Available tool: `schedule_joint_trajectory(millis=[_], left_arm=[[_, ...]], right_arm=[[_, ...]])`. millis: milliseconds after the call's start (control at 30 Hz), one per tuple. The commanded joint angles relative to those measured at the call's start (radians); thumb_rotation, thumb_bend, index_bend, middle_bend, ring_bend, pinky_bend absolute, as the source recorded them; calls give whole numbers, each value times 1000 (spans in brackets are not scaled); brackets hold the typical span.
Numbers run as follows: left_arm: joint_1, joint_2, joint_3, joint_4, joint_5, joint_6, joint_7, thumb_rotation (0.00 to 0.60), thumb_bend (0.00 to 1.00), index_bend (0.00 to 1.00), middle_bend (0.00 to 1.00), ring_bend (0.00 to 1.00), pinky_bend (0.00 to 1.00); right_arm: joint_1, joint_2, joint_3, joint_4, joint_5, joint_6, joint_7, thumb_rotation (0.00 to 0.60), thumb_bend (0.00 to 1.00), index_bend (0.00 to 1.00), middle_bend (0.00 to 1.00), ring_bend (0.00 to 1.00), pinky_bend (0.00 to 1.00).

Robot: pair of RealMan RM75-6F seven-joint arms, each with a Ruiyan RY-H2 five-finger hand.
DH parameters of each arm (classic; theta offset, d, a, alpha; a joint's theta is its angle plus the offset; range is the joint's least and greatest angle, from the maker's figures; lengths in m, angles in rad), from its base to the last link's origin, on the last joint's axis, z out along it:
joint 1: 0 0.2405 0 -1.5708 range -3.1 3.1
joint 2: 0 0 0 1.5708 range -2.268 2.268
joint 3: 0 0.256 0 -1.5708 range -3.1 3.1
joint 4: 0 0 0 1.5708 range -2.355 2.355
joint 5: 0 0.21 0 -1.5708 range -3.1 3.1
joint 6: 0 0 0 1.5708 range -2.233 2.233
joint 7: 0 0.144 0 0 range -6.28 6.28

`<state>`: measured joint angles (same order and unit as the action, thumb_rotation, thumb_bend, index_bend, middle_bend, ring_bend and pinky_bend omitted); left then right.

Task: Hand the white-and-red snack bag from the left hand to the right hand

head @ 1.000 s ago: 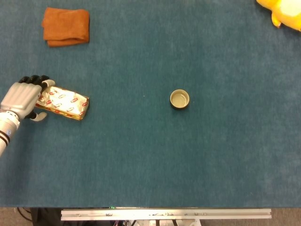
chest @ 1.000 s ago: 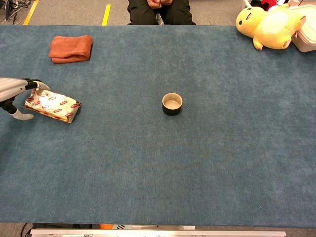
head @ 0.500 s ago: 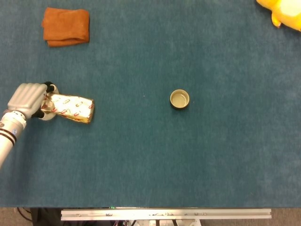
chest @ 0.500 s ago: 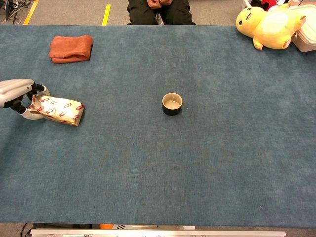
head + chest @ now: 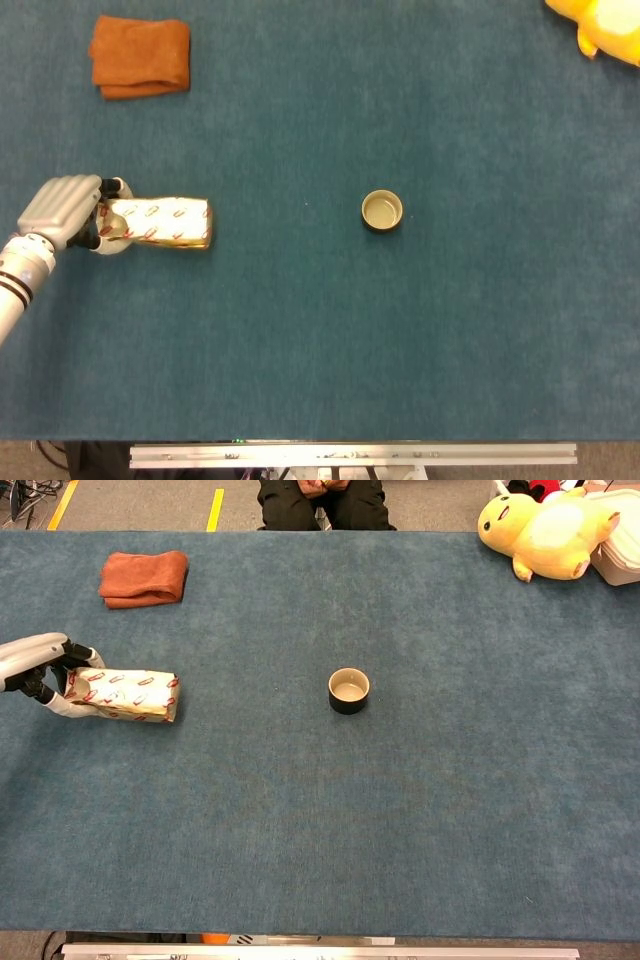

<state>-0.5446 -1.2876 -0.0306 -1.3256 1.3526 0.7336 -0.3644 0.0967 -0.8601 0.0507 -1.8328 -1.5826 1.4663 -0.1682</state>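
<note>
While my left robot hand (image 5: 62,212) pinches the bag (image 5: 160,222) by its near end at the table's (image 5: 320,330) far left, I judge the job is to keep that pinch firm and carry the bag toward the middle, free end leading, so my other hand can take it. I should keep it level and pass clear of the cup (image 5: 382,211). The fingers curl over the bag's end; the forearm runs down to the left edge. My right robot hand is out of sight.
</note>
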Motion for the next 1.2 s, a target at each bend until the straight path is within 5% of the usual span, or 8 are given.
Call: schedule_joint_trajectory(millis=[33,600,1200], left_arm=[[-7,38,-7,-52,13,-8,-59,600,256,561,551,528,496],[-49,222,-43,-382,66,11,-208,600,256,576,555,529,512],[-158,324,-108,-631,-107,-119,-184,600,256,573,551,524,517]], right_arm=[[7,-1,1,-2,-13,-3,0,600,16,148,322,263,336],[144,-21,10,-80,-197,-110,1,600,19,148,322,259,336],[365,-191,81,-136,-259,-314,-99,600,19,148,295,218,336]])
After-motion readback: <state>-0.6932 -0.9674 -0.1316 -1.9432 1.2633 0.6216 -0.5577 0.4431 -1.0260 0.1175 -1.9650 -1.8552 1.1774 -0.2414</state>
